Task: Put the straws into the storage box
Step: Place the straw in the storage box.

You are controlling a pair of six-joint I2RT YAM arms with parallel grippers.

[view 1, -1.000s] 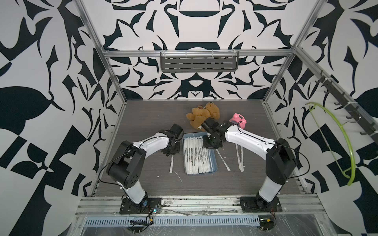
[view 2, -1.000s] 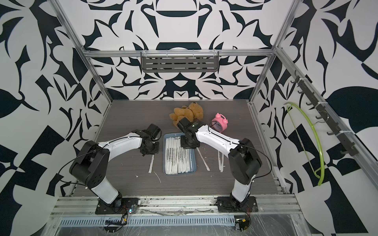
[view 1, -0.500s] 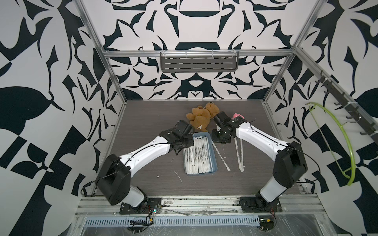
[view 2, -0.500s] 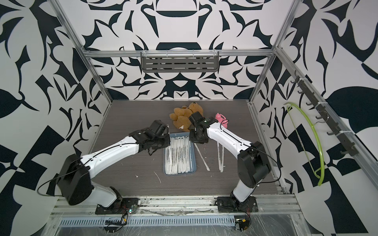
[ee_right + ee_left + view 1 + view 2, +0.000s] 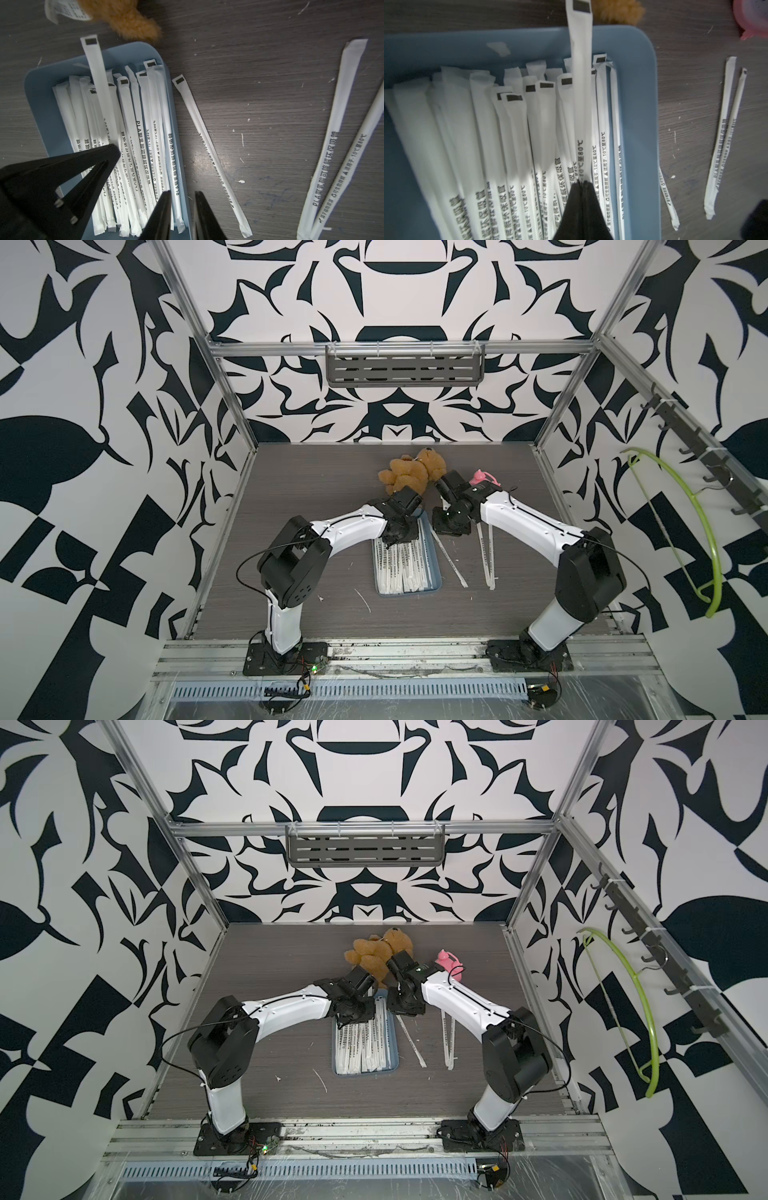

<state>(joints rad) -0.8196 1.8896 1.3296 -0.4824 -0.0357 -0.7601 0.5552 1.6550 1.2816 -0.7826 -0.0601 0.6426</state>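
Paper straws [image 5: 512,135] — matt plastic storage box [image 5: 640,104]

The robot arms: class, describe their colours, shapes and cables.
The left arm and right arm match: white link shells, black joints, black base plates. A thin black cable loops off each elbow. The fingers are black tapering wedges.

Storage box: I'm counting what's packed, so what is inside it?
Many wrapped straws lie side by side in the storage box, plus a small white scrap. The left gripper holds another straw over them. The floor under the pile is hidden.
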